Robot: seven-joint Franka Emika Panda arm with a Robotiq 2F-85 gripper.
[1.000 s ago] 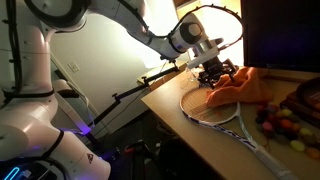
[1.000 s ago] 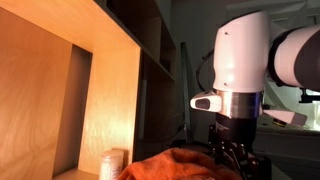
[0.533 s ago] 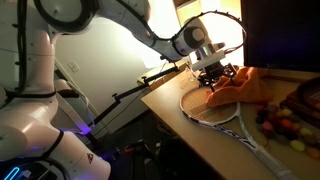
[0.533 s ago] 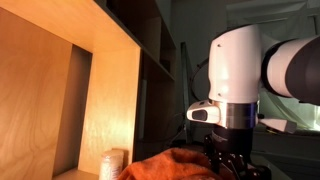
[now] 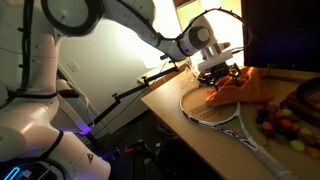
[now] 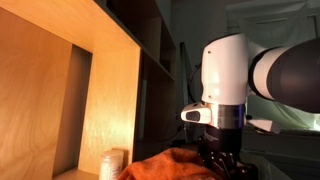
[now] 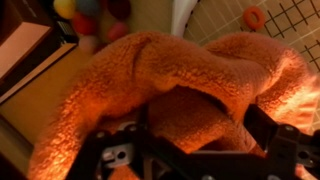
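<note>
Orange fleecy cloth (image 5: 240,88) lies bunched on a wooden desk (image 5: 213,146), partly over the head of a tennis racket (image 5: 207,104) whose handle runs off toward the near edge. The room is dim, with warm light on the cloth and a pale wall behind the white arm. A heap of small coloured round things (image 5: 283,126) sits on the desk just beyond the racket.

The end effector (image 5: 218,76) hangs right over the cloth's near end. In the wrist view its dark fingers (image 7: 112,154) stand wide apart, one to each side of a raised fold of cloth (image 7: 170,85), clamping nothing. That view alone shows the racket strings up close, with a small orange ring (image 7: 254,17) set in them.

Only an exterior view shows a tall plywood shelf unit (image 6: 60,90), with a pale lidded jar standing beside the cloth (image 6: 165,165).
</note>
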